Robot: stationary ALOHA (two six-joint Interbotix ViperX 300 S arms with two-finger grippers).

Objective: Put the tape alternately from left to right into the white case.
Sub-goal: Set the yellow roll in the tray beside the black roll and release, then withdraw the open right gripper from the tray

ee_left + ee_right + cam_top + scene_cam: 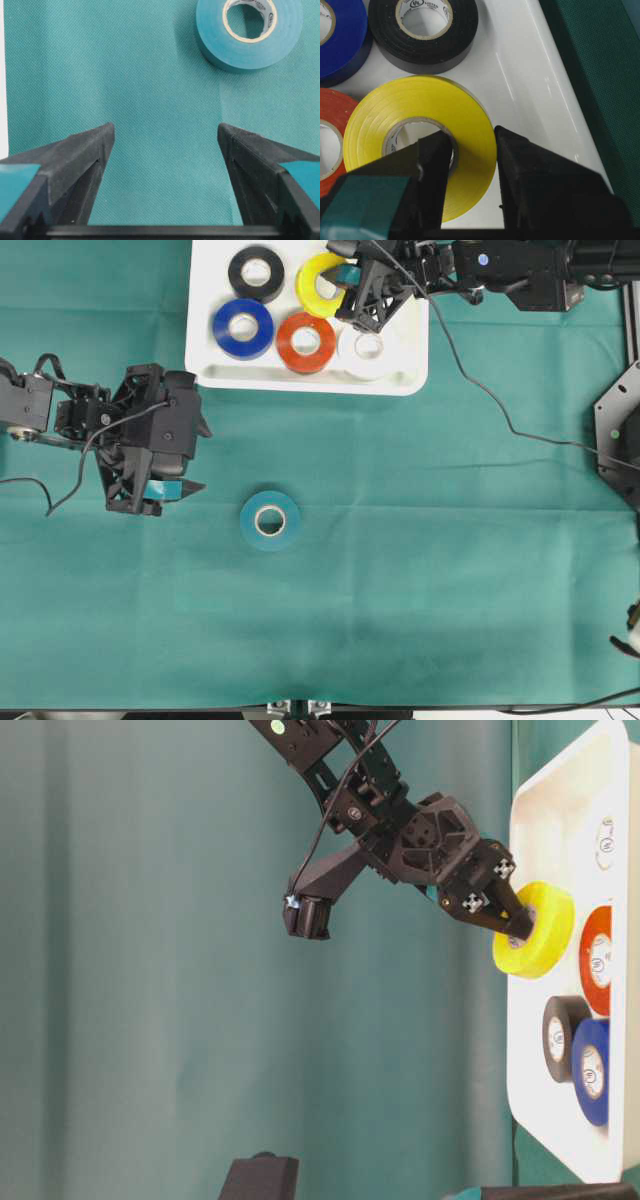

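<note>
Yellow roll [420, 150]: held by its wall, one finger of the right gripper [470, 165] inside the core and the other outside, so that it can be set down flat without the neighbours being knocked.
Place of the yellow roll: over the far right part of the white case [400, 380], beside the black roll [256, 273]; in the table-level view it is seen tilted and apparently not yet laid flat.
Rolls in the case: blue [243, 328], red-orange [306, 342] and white [366, 345] are laid flat in the near row, close together, so space is kept for the rest.
Teal roll [270, 520]: left flat on the green cloth [450, 590], near the middle, well apart from the case; it is judged to be the last one.
Left gripper [170, 490]: jaws spread wide, nothing held, aimed at the teal roll ahead of it.
Right arm: stretched in from the far right, wrist rolled, fingers angled down into the case.
</note>
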